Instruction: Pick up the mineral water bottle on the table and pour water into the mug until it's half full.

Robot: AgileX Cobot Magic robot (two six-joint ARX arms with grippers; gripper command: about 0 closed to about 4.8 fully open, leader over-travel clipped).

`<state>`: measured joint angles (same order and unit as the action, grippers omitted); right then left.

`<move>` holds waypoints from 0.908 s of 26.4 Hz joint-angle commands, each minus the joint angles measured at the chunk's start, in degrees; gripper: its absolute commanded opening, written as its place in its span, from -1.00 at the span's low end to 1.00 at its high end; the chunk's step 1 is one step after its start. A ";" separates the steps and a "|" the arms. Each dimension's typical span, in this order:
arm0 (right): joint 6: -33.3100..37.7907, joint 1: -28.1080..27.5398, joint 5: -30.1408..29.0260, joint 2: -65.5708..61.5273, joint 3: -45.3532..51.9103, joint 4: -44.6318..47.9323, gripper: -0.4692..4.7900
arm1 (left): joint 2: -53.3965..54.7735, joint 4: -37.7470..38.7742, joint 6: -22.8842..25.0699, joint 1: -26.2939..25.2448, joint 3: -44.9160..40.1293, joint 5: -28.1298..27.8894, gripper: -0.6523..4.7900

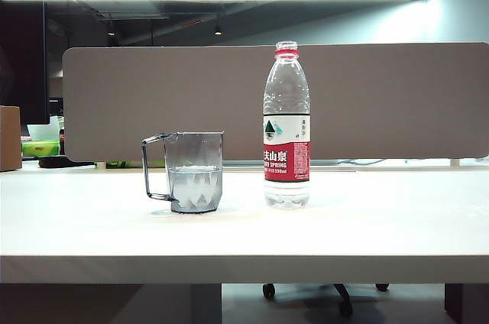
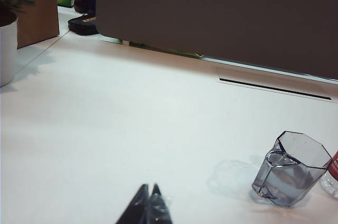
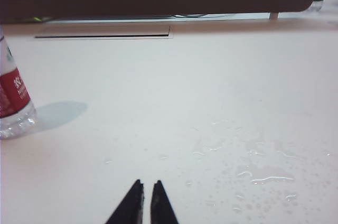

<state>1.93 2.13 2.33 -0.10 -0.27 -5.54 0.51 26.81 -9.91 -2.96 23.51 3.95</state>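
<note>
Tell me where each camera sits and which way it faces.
Exterior view: low at the table's front edge, looking level at the mug and bottle; no arm shows.
Left wrist view: above the table, angled down toward the mug; left tool tips shut.
Right wrist view: low over the table, facing the divider; right tool shut, spilled drops ahead.
All three catch the bottle.

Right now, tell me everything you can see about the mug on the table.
The mug is clear, greyish see-through material, with a faceted lower body, an angular rim and a thin angular handle on its left in the exterior view. It stands upright on the white table, just left of the mineral water bottle, with a small gap between them. Water fills roughly its lower half. Nothing touches it except the table; neither gripper is near it.
</note>
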 commanded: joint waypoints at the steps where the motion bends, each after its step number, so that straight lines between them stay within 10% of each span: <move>1: 1.68 0.00 -0.81 0.11 0.22 0.63 -0.67 | 0.02 -0.68 0.04 0.09 0.24 0.11 -0.78; 14: 1.68 0.00 -0.83 0.11 0.22 0.63 -0.67 | 0.02 -0.68 0.20 0.09 0.24 0.11 -0.78; 16: 1.68 0.00 -0.83 0.11 0.22 0.63 -0.67 | -0.02 -1.29 6.47 0.07 0.04 -1.60 -0.78; 24: 1.68 0.02 -0.87 0.07 0.22 0.61 -0.67 | -0.11 -23.10 12.13 0.46 -15.39 1.18 -0.78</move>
<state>3.44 2.11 1.45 -0.12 -0.27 -5.54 0.36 9.48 1.34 -2.55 9.80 2.61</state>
